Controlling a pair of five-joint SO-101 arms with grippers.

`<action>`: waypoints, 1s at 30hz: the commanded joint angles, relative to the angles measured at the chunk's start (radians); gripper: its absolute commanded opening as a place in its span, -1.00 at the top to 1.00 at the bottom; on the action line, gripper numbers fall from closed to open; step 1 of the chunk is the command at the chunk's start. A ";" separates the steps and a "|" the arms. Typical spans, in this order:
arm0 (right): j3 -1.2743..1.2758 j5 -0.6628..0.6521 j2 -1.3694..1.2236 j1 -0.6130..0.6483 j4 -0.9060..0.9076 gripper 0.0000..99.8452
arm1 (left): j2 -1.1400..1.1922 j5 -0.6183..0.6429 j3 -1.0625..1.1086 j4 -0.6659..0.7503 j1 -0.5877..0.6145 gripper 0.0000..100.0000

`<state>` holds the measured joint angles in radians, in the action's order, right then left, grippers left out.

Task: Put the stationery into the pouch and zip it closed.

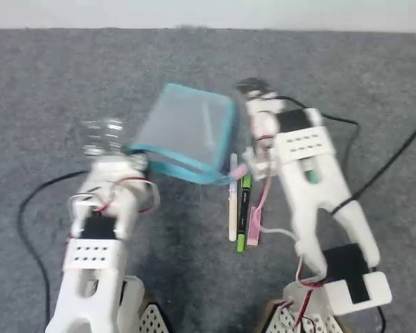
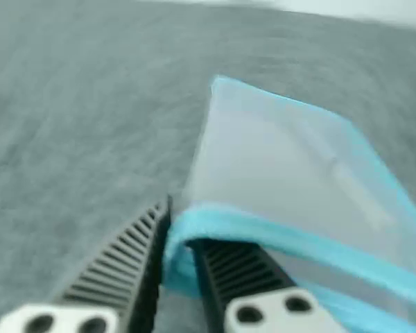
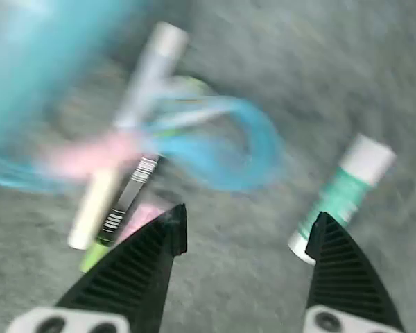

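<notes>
The pouch (image 1: 187,130) is pale mesh with teal edging and lies at the table's middle. My left gripper (image 1: 134,154) is shut on its near left corner; in the left wrist view the fingers (image 2: 222,267) clamp the teal edge of the pouch (image 2: 284,173). To the right of the pouch lie a white pen (image 1: 232,205), a green marker (image 1: 243,211) and a pink item (image 1: 256,215). My right gripper (image 1: 254,158) hangs open above their far ends. In the right wrist view the right gripper (image 3: 249,239) is over bare carpet between the white pen (image 3: 128,132) and a green glue stick (image 3: 343,198).
A teal cord loop (image 3: 246,149) from the pouch lies across the pens' tips. The glue stick (image 1: 312,177) shows under the right arm. Black cables (image 1: 28,208) trail over the grey carpet beside both arms. The carpet's far edge meets a pale wall.
</notes>
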<state>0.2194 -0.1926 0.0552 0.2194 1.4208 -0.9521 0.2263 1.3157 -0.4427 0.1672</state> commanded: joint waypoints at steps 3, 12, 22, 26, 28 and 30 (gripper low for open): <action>0.068 -0.037 0.061 -0.117 -0.051 0.44 | -0.023 -0.069 -0.024 -0.011 -0.127 0.98; 0.196 -0.158 -0.028 -0.239 -0.189 0.45 | -0.015 -0.051 -0.042 -0.011 -0.035 0.98; 0.198 -0.161 -0.254 -0.309 -0.306 0.56 | -0.021 -0.051 -0.028 -0.009 -0.040 0.98; 0.183 -0.161 -0.260 -0.309 -0.306 0.79 | -0.021 -0.051 -0.028 -0.006 -0.041 0.98; 0.173 -0.160 -0.246 -0.311 -0.297 0.94 | -0.021 -0.051 -0.028 -0.006 -0.043 0.98; 0.173 -0.153 -0.225 -0.311 -0.288 0.99 | -0.021 -0.051 -0.028 -0.005 -0.043 0.98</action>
<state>0.4097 -0.3383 -0.2071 -0.0890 1.1231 -0.9505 0.1772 1.3142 -0.4503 0.1274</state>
